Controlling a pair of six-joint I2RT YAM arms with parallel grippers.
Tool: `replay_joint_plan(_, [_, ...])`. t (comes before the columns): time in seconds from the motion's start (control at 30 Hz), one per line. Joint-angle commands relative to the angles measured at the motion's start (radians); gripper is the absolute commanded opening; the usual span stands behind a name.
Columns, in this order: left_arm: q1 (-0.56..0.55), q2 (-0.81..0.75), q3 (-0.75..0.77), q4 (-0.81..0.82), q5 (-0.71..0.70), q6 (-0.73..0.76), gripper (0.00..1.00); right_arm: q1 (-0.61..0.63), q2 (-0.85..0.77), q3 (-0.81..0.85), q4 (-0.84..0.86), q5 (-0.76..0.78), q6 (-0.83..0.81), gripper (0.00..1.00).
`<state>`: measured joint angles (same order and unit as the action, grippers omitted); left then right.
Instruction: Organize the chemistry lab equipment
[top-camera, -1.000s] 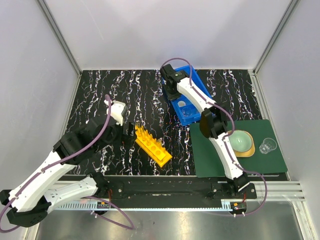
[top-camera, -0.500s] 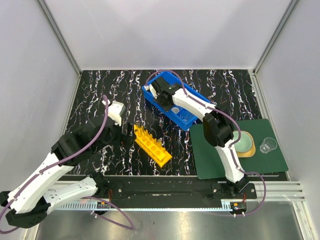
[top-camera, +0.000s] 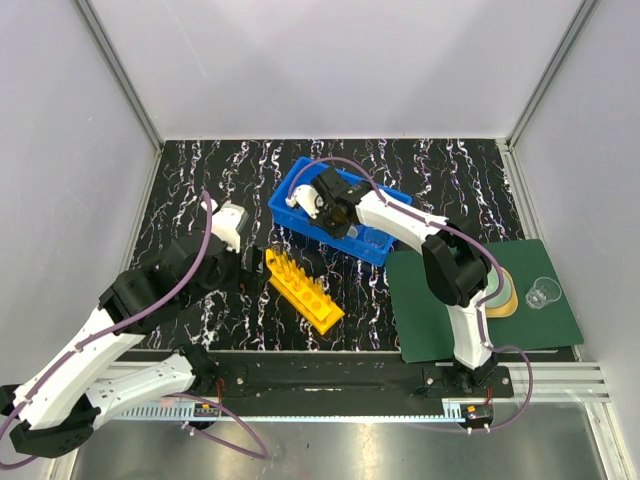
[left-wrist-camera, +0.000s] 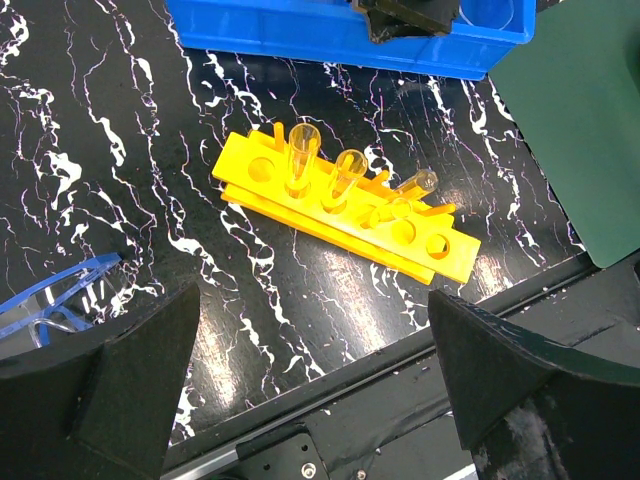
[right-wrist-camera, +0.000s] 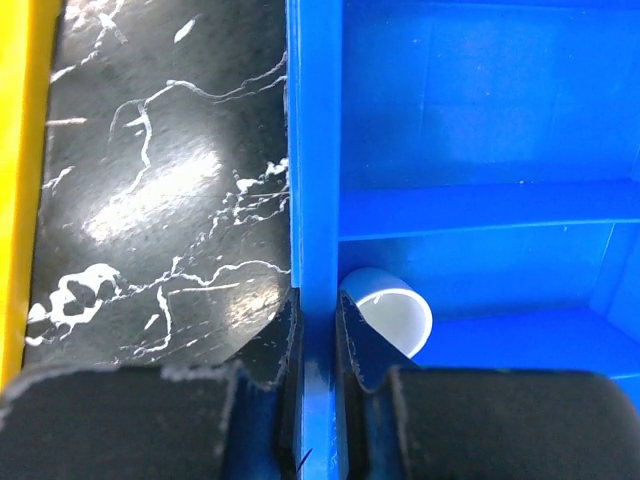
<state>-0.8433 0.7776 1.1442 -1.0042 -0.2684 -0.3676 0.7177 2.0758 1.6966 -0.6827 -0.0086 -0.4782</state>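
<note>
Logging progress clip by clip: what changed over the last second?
The right gripper, clamped on the wall of the blue bin, dragged it leftward and swung it round toward the yellow rack. The rack, the beaker on the green mat and the open left gripper stayed put.

No words, numbers, labels or signs can be read on the blue plastic divided bin (left-wrist-camera: 270, 40), the yellow plastic rack with holes (top-camera: 303, 290), the dark green flat mat (top-camera: 430, 320) or the black marbled table (top-camera: 200, 180).
</note>
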Motion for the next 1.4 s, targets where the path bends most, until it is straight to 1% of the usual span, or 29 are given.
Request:
replay_joint_plan(0.0, [0.006, -0.012, 0.022, 0.015, 0.000, -0.008, 0.99, 0.014, -0.080, -0.034, 0.026, -0.090, -0.137, 0.00])
replay_joint_plan(0.23, [0.006, -0.015, 0.025, 0.007, -0.009, -0.005, 0.99, 0.035, -0.042, 0.066, -0.034, -0.128, -0.223, 0.00])
replay_joint_plan(0.43, [0.004, -0.020, 0.029, 0.001, -0.020, -0.001, 0.99, 0.066, 0.021, 0.170, -0.086, -0.113, -0.260, 0.00])
replay_joint_plan(0.7, [0.006, -0.021, 0.031, -0.008, -0.029, 0.007, 0.99, 0.092, 0.115, 0.294, -0.138, -0.102, -0.267, 0.00])
replay_joint_plan(1.0, [0.006, -0.028, 0.023, -0.014, -0.032, 0.007, 0.99, 0.094, 0.171, 0.340, -0.173, -0.074, -0.243, 0.00])
replay_joint_plan(1.03, [0.006, -0.028, 0.023, -0.014, -0.034, 0.007, 0.99, 0.094, 0.175, 0.342, -0.173, -0.059, -0.237, 0.02])
replay_joint_plan(1.07, [0.004, -0.024, 0.023, -0.014, -0.034, 0.007, 0.99, 0.094, 0.173, 0.345, -0.181, -0.056, -0.238, 0.06])
replay_joint_plan(1.1, [0.004, -0.023, 0.023, -0.013, -0.032, 0.007, 0.99, 0.094, 0.173, 0.342, -0.181, -0.053, -0.237, 0.11])
replay_joint_plan(1.13, [0.006, -0.021, 0.023, -0.011, -0.032, 0.007, 0.99, 0.094, 0.171, 0.339, -0.181, -0.051, -0.237, 0.19])
replay_joint_plan(1.23, [0.006, -0.020, 0.023, -0.010, -0.032, 0.007, 0.99, 0.094, 0.159, 0.327, -0.181, -0.056, -0.234, 0.32])
replay_joint_plan(1.33, [0.004, -0.018, 0.026, -0.010, -0.032, 0.007, 0.99, 0.094, 0.147, 0.324, -0.181, -0.062, -0.231, 0.36])
replay_joint_plan(1.37, [0.004, -0.015, 0.026, -0.010, -0.032, 0.007, 0.99, 0.094, 0.139, 0.325, -0.181, -0.063, -0.229, 0.39])
